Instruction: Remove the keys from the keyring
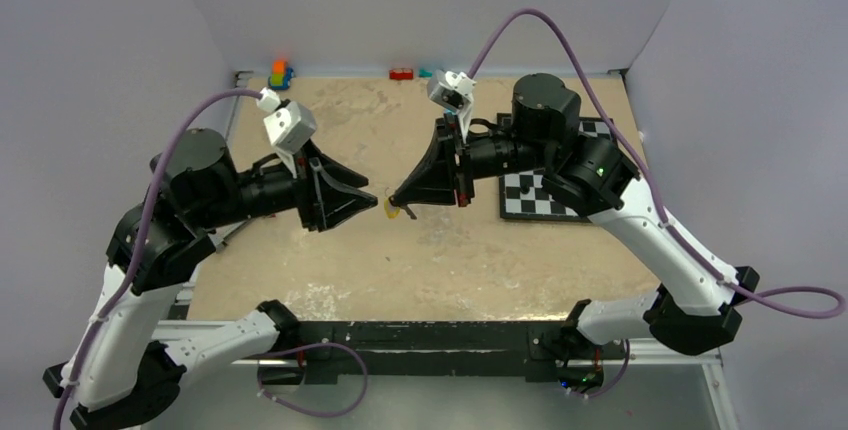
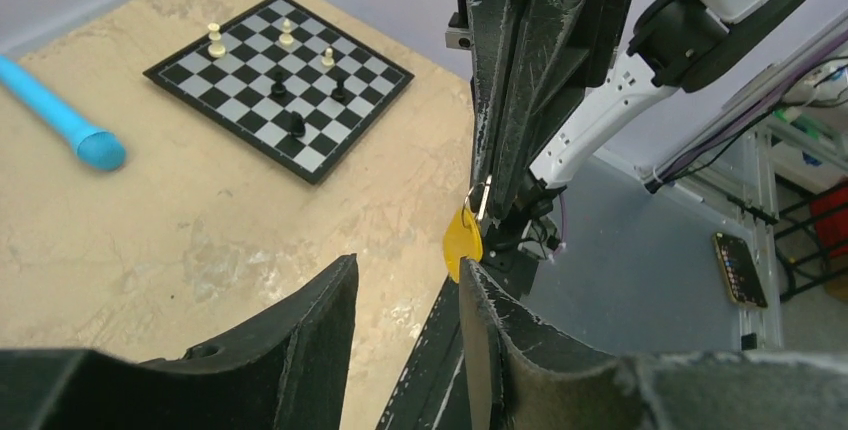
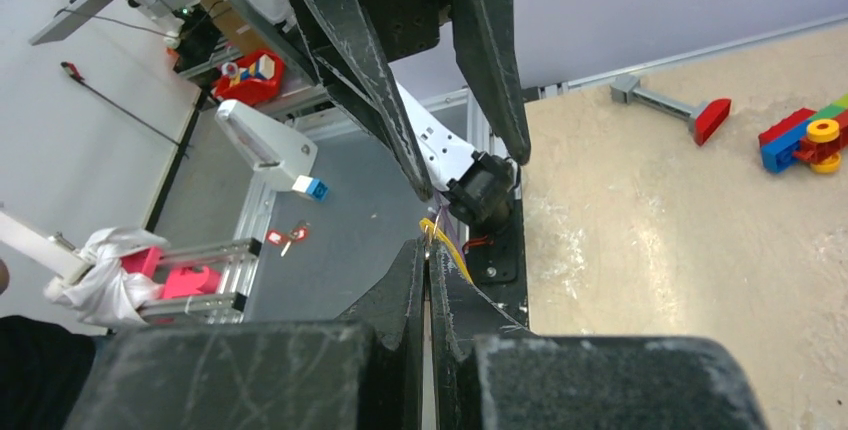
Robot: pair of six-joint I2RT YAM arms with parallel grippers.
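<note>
Metal keyring pinched in right end effector, yellow key dangling.

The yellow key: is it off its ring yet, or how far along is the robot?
Nothing looks finished: the yellow key hangs from the keyring. In hand: the right gripper is shut on the keyring, and the left gripper sits open beside the key, not gripping it. Left to do: grip the key and work it off the ring.
</note>
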